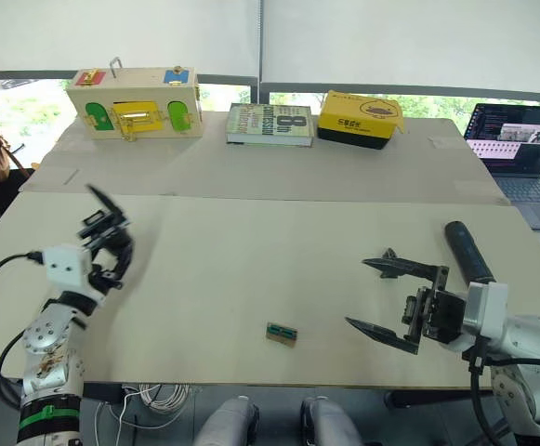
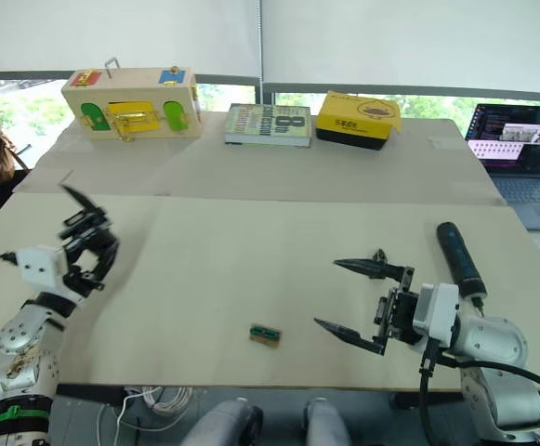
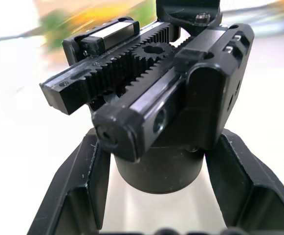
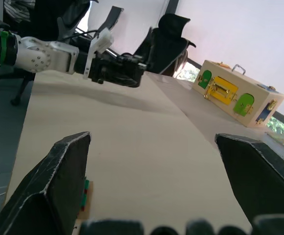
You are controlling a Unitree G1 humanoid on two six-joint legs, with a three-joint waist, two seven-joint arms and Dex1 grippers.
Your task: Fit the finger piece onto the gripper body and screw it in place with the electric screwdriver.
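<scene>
My left gripper is raised over the table's left side, shut on the gripper body, a chunky black block with toothed rails and round holes. My right gripper is raised over the table's right side, open, with nothing between its fingers. The electric screwdriver, a thick black cylinder, lies on the table just behind the right gripper. A small black pointed shape pokes up by the right gripper's far finger. I cannot tell whether it is the finger piece.
A small green-and-tan piece lies near the table's front edge, middle. At the back stand a wooden latch box, a book and a yellow box. A laptop sits far right.
</scene>
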